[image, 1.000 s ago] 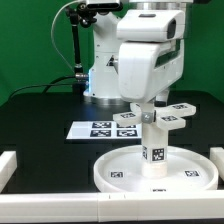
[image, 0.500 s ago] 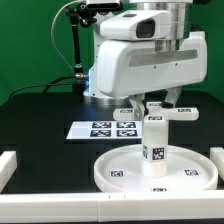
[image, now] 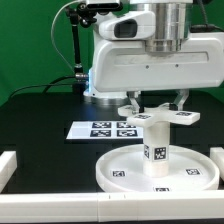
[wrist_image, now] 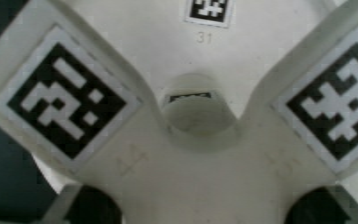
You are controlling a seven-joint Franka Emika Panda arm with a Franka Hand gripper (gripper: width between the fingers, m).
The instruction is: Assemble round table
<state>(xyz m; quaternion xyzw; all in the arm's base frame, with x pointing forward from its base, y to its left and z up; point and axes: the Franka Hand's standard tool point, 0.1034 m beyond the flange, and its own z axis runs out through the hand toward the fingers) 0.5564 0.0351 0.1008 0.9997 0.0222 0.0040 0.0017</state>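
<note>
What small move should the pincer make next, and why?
Probably keep turning the cross-shaped piece onto the cylinder. The pincer holds the piece on top of the cylinder, which stands upright on the round disc; whether it is fully seated cannot be told.

Marker board (image: 103, 129) flat on black mat (image: 40, 125) (4 tags); white bars (image: 8, 167) edging mat.

So the big rimmed white disc (image: 155, 170) lies flat at the near right of the surface, short tagged cylinder (image: 156, 146) upright in its middle, cross-shaped piece (image: 158, 116) level on top.
</note>
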